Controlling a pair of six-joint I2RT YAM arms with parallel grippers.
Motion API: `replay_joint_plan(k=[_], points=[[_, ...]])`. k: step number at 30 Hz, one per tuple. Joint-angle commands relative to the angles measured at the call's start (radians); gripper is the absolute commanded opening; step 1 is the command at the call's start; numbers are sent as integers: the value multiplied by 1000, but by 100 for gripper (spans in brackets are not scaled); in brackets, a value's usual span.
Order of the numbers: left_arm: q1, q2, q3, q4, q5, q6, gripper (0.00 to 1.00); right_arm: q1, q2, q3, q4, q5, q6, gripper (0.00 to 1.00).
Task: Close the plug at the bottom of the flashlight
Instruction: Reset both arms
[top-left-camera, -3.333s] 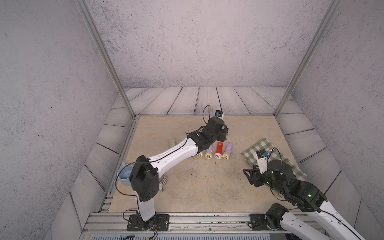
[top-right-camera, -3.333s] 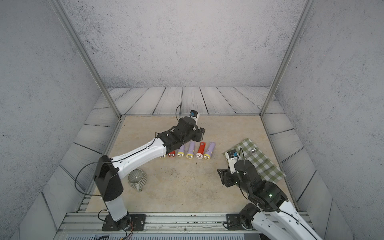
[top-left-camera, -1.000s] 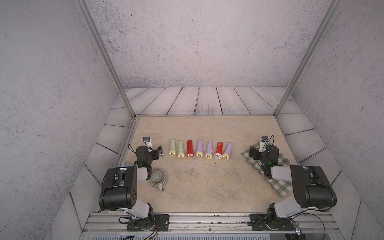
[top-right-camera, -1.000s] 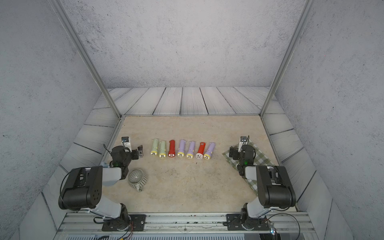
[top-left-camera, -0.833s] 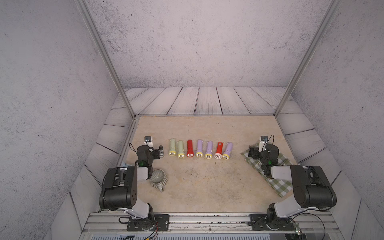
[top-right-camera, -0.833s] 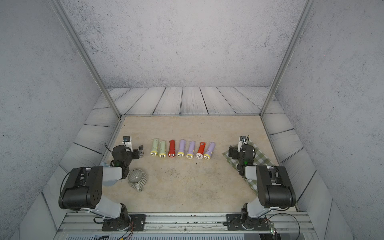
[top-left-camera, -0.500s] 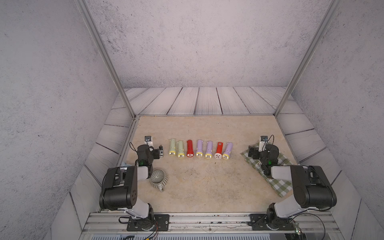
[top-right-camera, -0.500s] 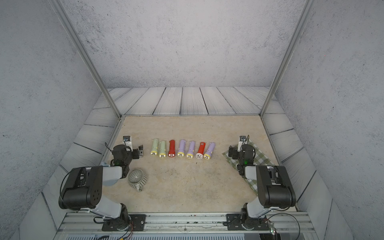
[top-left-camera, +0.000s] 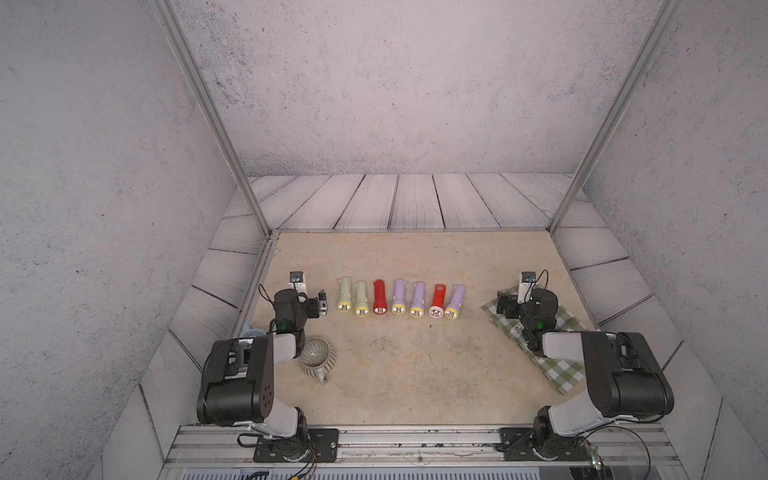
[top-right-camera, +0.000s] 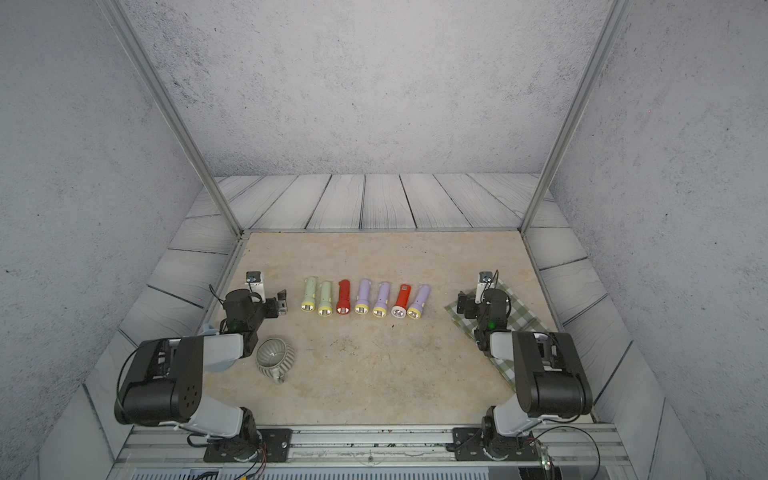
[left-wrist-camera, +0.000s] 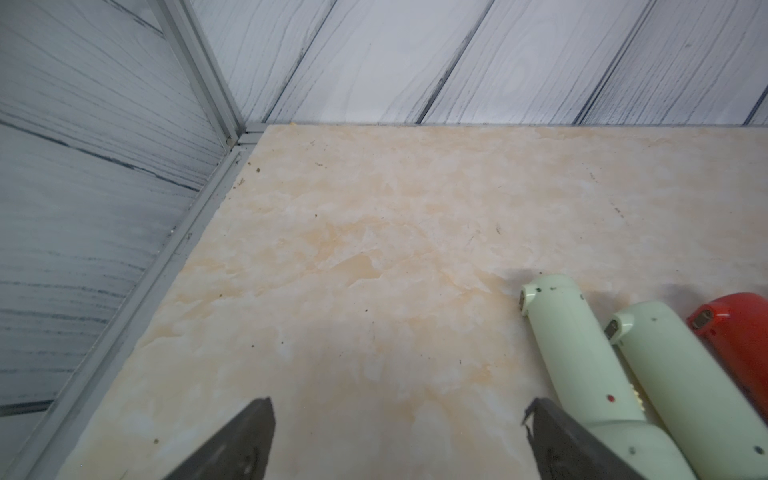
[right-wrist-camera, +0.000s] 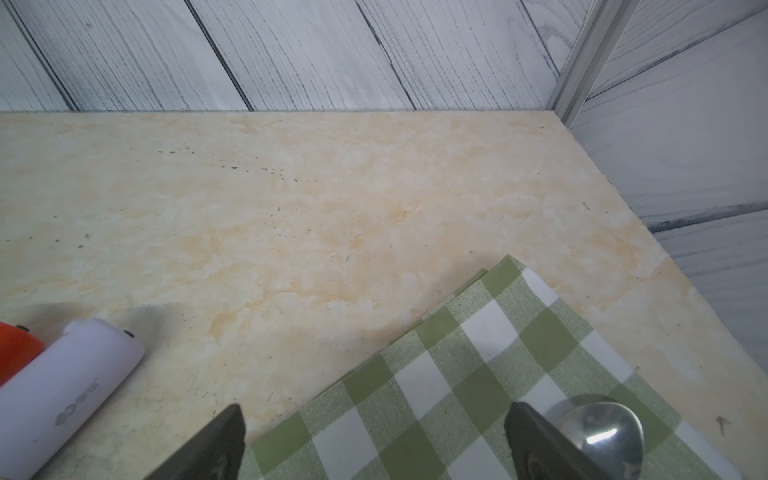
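Note:
Several flashlights lie side by side in a row mid-table in both top views, from a pale green one (top-left-camera: 344, 293) to a purple one (top-left-camera: 455, 299), with red ones (top-right-camera: 343, 295) between. Their lenses face the front and their tail ends face the back wall. The plugs are too small to judge. My left gripper (top-left-camera: 321, 302) rests open and empty just left of the row; in the left wrist view its right finger (left-wrist-camera: 552, 432) is beside the pale green flashlight (left-wrist-camera: 582, 353). My right gripper (top-left-camera: 503, 305) stands open and empty over the checked cloth (right-wrist-camera: 478, 361), right of the row.
A grey ribbed cup (top-left-camera: 316, 359) sits in front of the left arm, and a blue dish (top-left-camera: 251, 332) peeks out behind it. A metal spoon (right-wrist-camera: 602, 432) lies on the cloth by my right gripper (right-wrist-camera: 374, 411). Walls and metal posts enclose the table.
About three seconds ago the left arm reached over the flashlight row and the right arm hung at the front right. Both have drawn back to the sides. Almost nothing moved in the last second.

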Motion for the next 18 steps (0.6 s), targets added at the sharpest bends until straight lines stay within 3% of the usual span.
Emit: replay_joint_plan(k=[1,3,5,7,9,11,13,15,18], points=[[-21,-116,-48,26,-79,-9,98,0,-42,-16,19,23,19,99],[-12,-31,-37,69,-155,-53,98,0,35,1,83,-4,7,99],[-7,98,45,58,-98,-32,98,1,17,4,44,5,13,99],[-16,69,-29,179,8,19,98,6,-56,-4,2,-18,-8,99],[-15,-12,-36,86,-34,8,98,13,-77,9,-52,41,9,99],[-9,28,10,29,-100,-30,98,11,4,23,-18,31,8,99],[-11,108,20,102,-85,-20,98,11,37,-4,81,37,6,99],[-6,105,-24,181,-87,-34,98,12,26,18,10,45,11,99],[-6,85,17,61,-77,-27,98,11,24,18,11,43,11,99]])
